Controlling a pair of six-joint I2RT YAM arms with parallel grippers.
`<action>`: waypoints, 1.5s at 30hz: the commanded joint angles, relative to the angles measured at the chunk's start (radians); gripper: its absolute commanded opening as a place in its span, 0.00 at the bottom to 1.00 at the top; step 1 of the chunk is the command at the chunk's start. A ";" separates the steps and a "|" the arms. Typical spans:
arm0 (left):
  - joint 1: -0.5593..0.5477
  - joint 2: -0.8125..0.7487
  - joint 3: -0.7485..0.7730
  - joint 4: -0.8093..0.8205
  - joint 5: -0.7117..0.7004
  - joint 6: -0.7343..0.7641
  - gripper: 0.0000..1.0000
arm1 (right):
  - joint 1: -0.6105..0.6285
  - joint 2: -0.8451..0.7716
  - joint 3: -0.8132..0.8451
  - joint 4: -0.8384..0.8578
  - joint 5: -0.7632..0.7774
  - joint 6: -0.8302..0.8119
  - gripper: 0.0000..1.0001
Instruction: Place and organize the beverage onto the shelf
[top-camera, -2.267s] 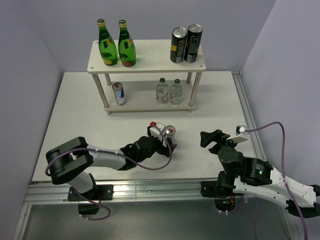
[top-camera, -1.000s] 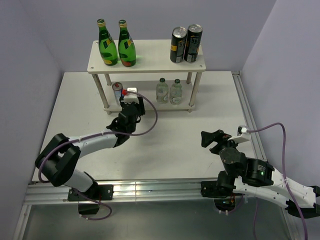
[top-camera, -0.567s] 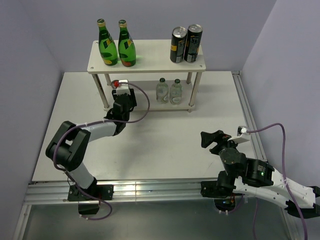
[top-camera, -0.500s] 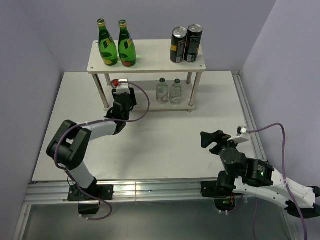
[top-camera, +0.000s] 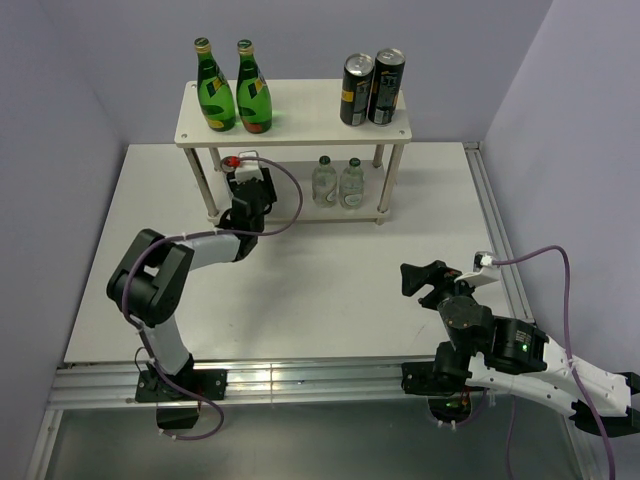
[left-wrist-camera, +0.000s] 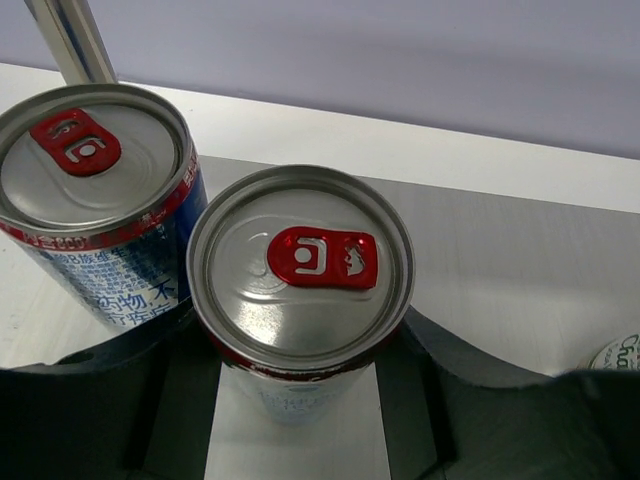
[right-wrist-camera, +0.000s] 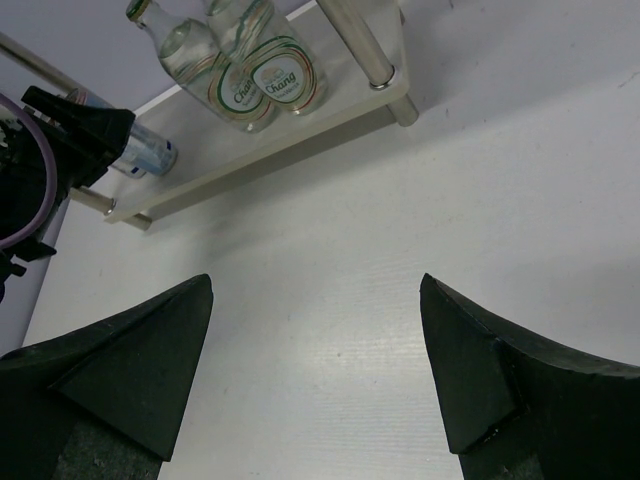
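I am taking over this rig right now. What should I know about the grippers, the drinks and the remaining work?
Left gripper: jaws shut on the second can, at the lower tier of the shelf, beside the first can.
Right gripper: open, empty, over the table.
Done: two green bottles and two dark cans on the top tier; two clear bottles on the lower tier.
Left: release the can and withdraw.

Left white-and-black arm reaching forward with bent elbow, its black two-finger gripper (top-camera: 246, 188) clamped around a silver red-tabbed can (left-wrist-camera: 300, 270); right black gripper (right-wrist-camera: 315, 370) hovers low, jaws wide apart.
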 joint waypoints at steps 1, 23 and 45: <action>0.006 0.008 0.057 0.081 -0.040 -0.020 0.23 | 0.006 0.004 -0.001 0.025 0.013 -0.004 0.91; -0.147 -0.203 -0.125 -0.070 -0.166 -0.083 0.98 | 0.005 0.010 0.002 0.016 0.022 0.010 0.91; -0.417 -1.050 0.331 -1.443 -0.212 -0.390 0.99 | 0.005 0.257 0.588 0.101 -0.167 -0.395 0.89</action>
